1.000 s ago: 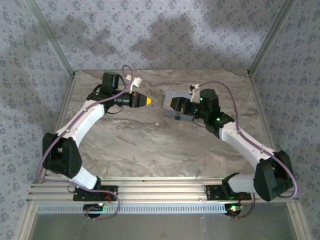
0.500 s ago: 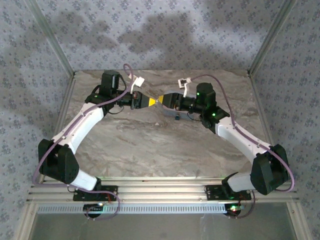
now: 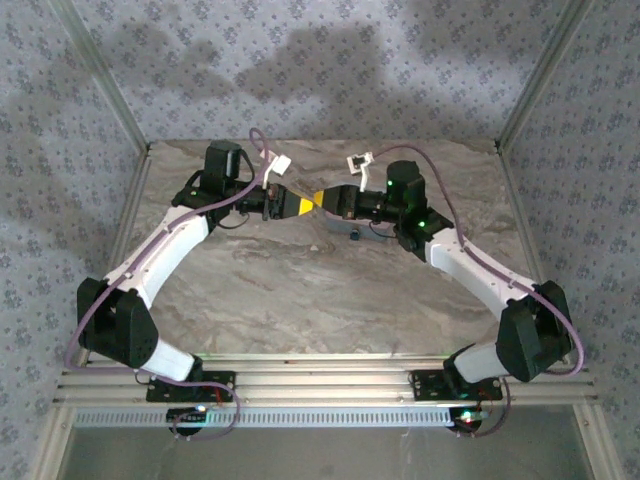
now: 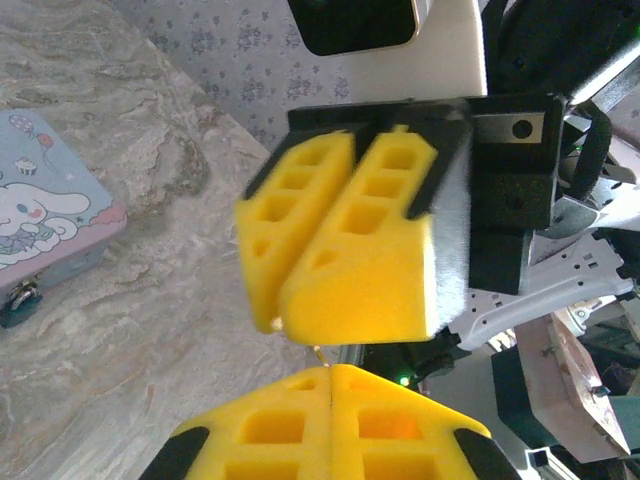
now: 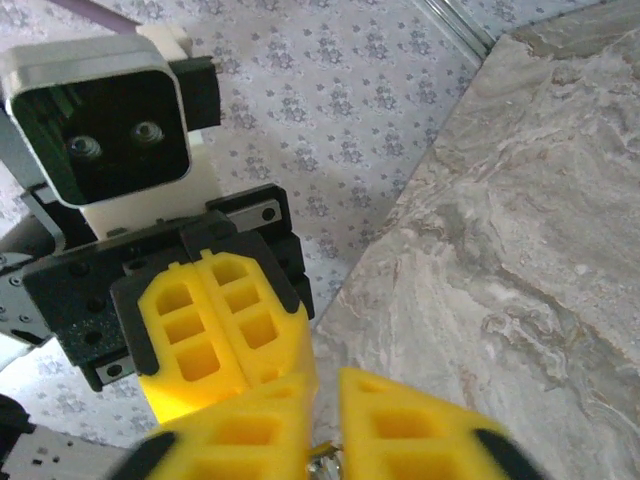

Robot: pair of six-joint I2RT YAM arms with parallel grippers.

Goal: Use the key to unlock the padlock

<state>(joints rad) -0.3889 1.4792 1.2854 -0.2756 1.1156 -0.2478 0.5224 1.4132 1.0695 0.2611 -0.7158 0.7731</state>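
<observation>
My two grippers meet tip to tip above the back of the table. The left gripper (image 3: 306, 203) (image 4: 332, 368) is shut, and the thin brass tip of the key (image 4: 322, 352) sticks out of its seam. The right gripper (image 3: 326, 200) (image 5: 328, 385) faces it, its jaws closed to a narrow slit on a brass bit of the key (image 5: 325, 458). The padlock (image 4: 18, 300) (image 3: 354, 234), tiny and dark blue, hangs at the front of a pale blue box (image 4: 45, 215) on the table.
The pale blue box (image 3: 338, 222) lies under the right gripper, partly hidden by it. The marble tabletop (image 3: 300, 290) stretches free toward the arm bases. Patterned walls and metal frame posts close in the back and sides.
The right arm lifted off the box and swung left to meet the left gripper. Its jaws, open half a second ago, have closed. The left gripper stayed shut and shifted slightly.
</observation>
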